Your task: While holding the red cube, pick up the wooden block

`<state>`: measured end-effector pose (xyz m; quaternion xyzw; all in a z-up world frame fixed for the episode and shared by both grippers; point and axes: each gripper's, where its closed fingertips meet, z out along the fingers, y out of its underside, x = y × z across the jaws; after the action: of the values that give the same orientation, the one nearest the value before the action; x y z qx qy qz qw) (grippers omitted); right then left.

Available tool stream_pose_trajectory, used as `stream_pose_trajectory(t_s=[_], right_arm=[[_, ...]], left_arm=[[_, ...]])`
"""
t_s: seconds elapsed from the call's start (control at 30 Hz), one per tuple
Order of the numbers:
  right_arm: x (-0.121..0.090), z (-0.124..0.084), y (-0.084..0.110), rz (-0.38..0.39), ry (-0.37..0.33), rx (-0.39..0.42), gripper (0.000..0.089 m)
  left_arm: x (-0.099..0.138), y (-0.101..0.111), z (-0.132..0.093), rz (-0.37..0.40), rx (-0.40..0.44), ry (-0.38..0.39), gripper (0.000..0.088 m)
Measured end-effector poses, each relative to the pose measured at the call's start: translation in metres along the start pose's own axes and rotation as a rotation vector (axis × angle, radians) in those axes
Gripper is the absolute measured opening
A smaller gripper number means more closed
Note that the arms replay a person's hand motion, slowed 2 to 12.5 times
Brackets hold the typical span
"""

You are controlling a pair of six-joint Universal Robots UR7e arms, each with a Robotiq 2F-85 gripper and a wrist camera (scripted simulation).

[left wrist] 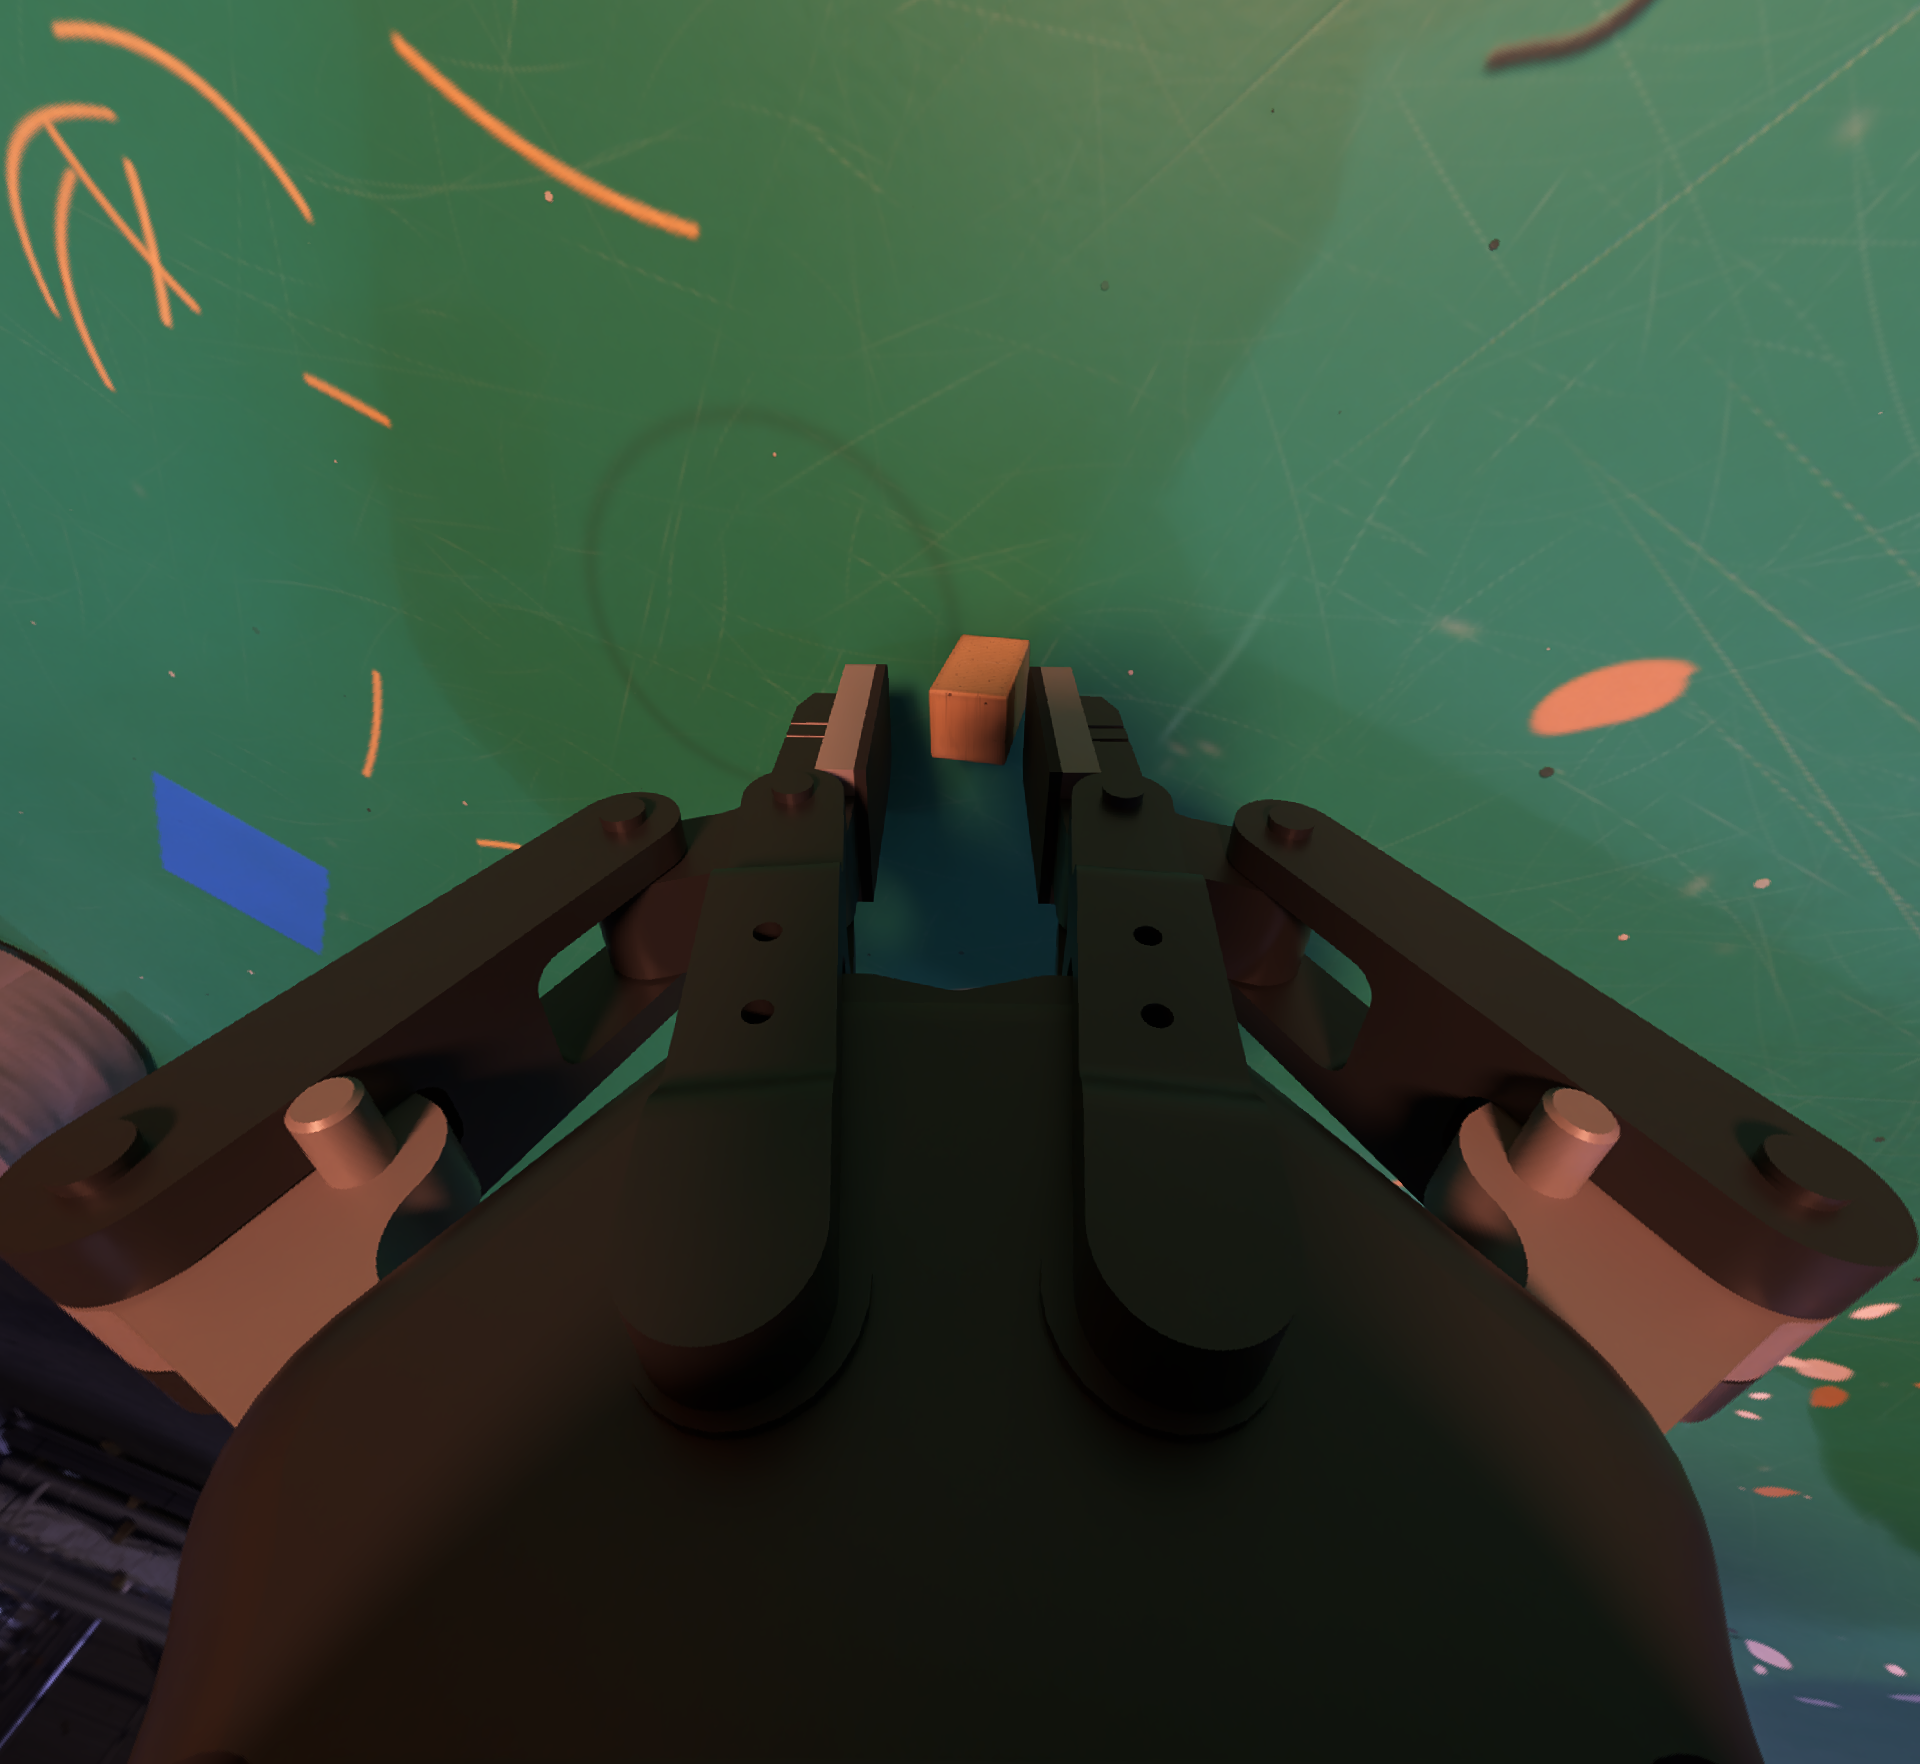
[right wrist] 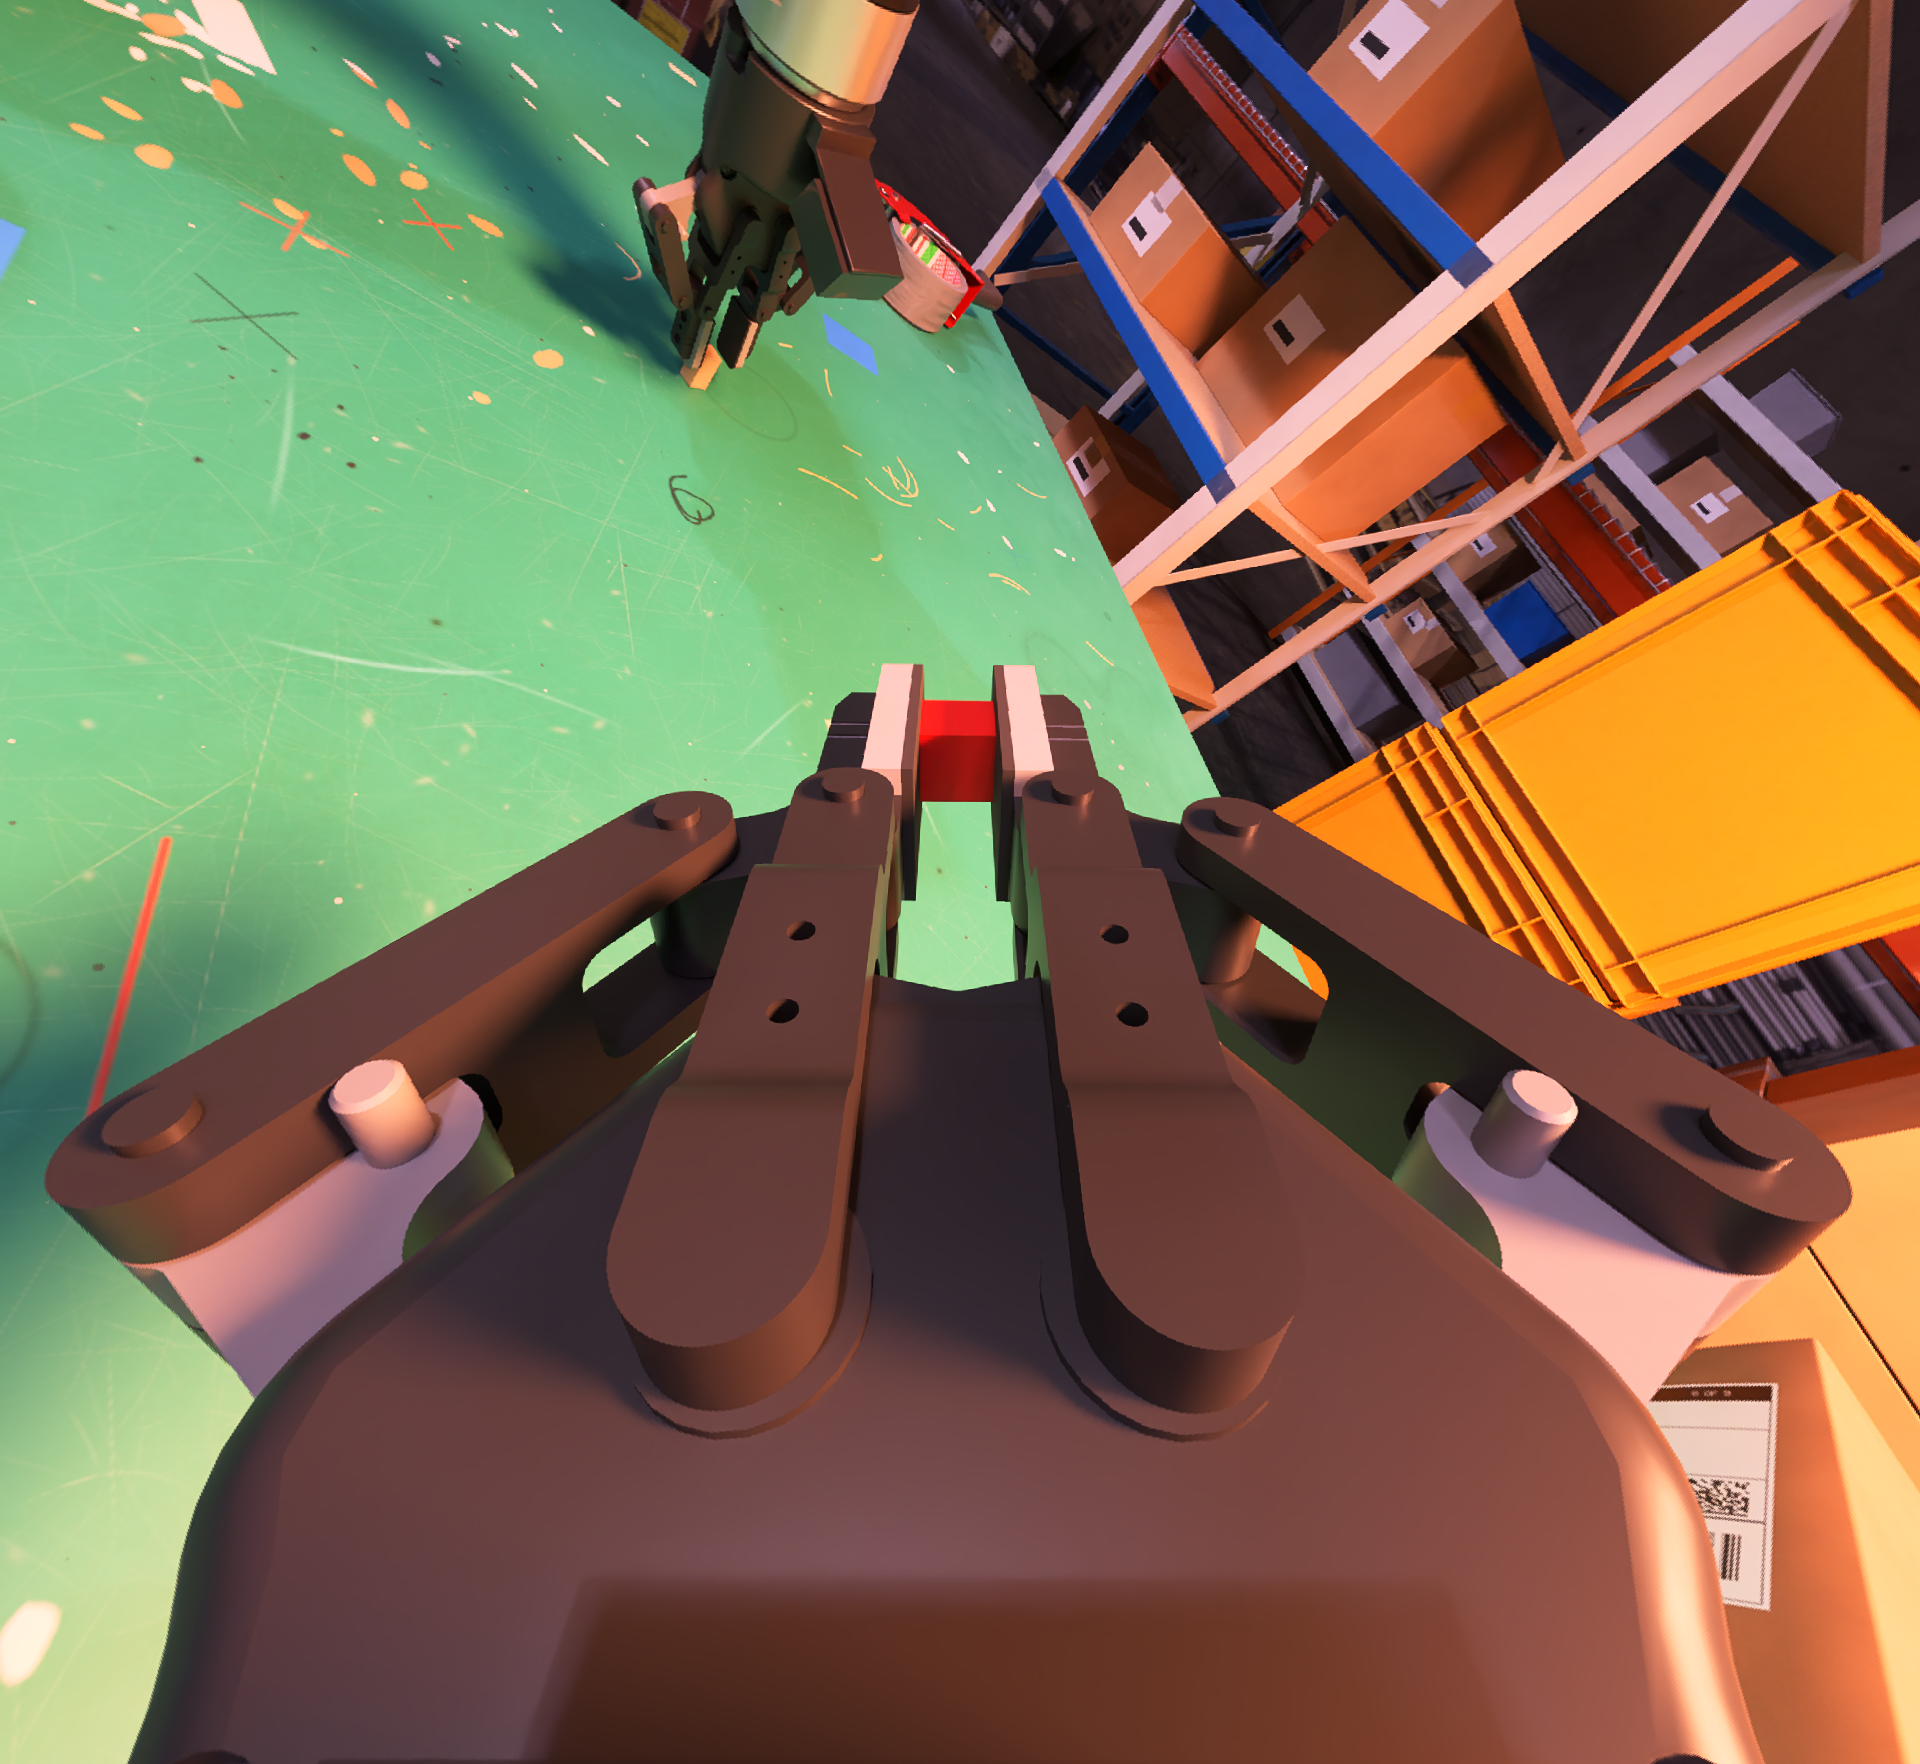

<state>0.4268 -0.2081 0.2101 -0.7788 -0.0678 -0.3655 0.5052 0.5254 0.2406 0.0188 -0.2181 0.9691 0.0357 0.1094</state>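
Note:
The wooden block [left wrist: 971, 712] lies on the green table [left wrist: 935, 260]. My left gripper [left wrist: 956, 675] is lowered around it, one finger on each side. The jaws are partly closed: a gap shows at the left pad [left wrist: 857, 727], and the right pad sits close against the block. The right wrist view shows the same gripper [right wrist: 717, 353] farther off, tips at the table beside the block [right wrist: 700, 376]. My right gripper [right wrist: 958, 675] is shut on the red cube [right wrist: 956, 748] and holds it above the table [right wrist: 364, 623].
A red tape roll [right wrist: 930, 270] lies behind the left gripper near the table's edge. Beyond that edge stand orange crates [right wrist: 1662, 758] and shelving with cardboard boxes [right wrist: 1403, 83]. A blue patch [left wrist: 244, 857] and paint marks dot the tabletop.

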Motion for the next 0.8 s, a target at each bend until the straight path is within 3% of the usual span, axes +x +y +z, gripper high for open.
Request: stream_pose_trajectory(t_s=[0.47, 0.8], right_arm=[[-0.0009, 0.0007, -0.0011, -0.003, -0.004, 0.000, 0.0116], [-0.0015, 0.0005, -0.0024, -0.009, -0.004, 0.000, 0.0116]], left_arm=[[0.0012, -0.0006, 0.0009, -0.022, -0.025, 0.033, 0.0144], [0.0014, -0.0006, 0.0008, -0.015, -0.025, 0.022, 0.0145]])
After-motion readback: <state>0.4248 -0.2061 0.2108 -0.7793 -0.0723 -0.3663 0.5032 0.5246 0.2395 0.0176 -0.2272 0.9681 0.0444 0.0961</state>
